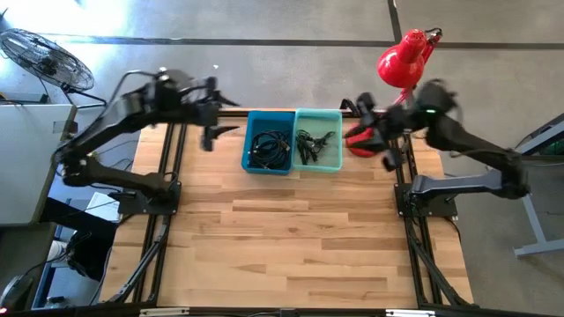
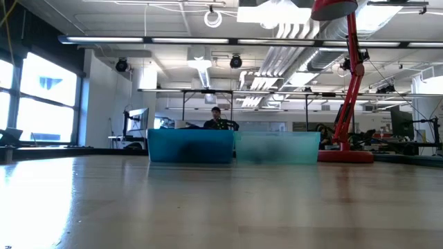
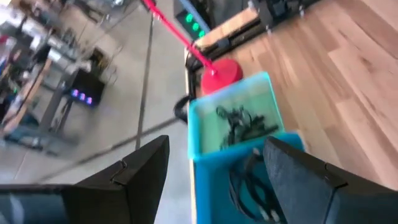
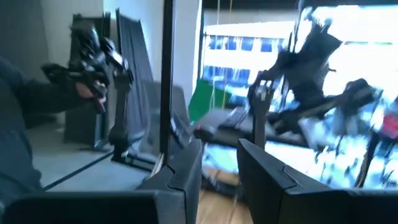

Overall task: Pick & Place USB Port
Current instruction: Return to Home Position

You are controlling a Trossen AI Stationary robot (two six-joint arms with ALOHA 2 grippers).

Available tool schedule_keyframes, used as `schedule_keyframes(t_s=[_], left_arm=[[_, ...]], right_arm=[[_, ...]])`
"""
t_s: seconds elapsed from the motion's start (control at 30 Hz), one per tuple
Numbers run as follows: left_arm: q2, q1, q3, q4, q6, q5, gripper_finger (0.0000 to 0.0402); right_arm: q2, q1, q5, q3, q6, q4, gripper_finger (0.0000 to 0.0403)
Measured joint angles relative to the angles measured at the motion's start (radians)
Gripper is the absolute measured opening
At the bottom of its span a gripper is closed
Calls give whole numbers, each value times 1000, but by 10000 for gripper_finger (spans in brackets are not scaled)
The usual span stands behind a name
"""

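Wood planks make up the counter [image 1: 291, 246], and at its far edge two bins stand touching side by side: a blue bin [image 1: 269, 141] nearer the left arm [image 1: 123, 110] and a green bin [image 1: 319, 139] nearer the right arm [image 1: 476, 145]. Inside the green bin lie tangled black cables [image 1: 315, 143]; a thicker black coil [image 1: 269, 150] fills the blue bin. A red desk lamp [image 1: 401, 62] has its round base just beside the green bin on the right arm's side, partly hidden by that arm, and its shade hangs above. A floor fan [image 1: 44, 57] stands off the counter, past the left arm. The low view shows a person [image 2: 218, 119] far behind the bins.

The left jaws hover just beside the blue bin, spread wide; their fingers [image 3: 137, 180] hold nothing and touch nothing. The right jaws hang over the lamp base, beside the green bin — only a narrow gap shows between their fingers [image 4: 180, 174], with nothing in it.
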Motion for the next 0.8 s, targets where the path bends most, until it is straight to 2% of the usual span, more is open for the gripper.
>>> schedule_keyframes(t_s=[0.2, 0.33, 0.43, 0.5, 0.6, 0.8], left_arm=[[-199, -107, -18, -133, -162, -154, 255], [-352, -175, -83, -65, -271, -287, 255], [-470, -217, -182, 39, -315, -360, 255], [-545, -237, -267, 111, -327, -377, 255], [-632, -250, -410, 197, -343, -367, 255], [-770, -247, -659, 366, -379, -274, 252]], right_arm=[[-195, -50, 87, 0, 6, -65, 91], [-318, -83, 191, 1, -15, -191, 66], [-399, -92, 291, 1, -42, -313, 23], [-438, -92, 358, 1, -45, -382, 7], [-477, -92, 447, 1, -18, -452, 15], [-489, -92, 457, 1, 23, -491, 5]])
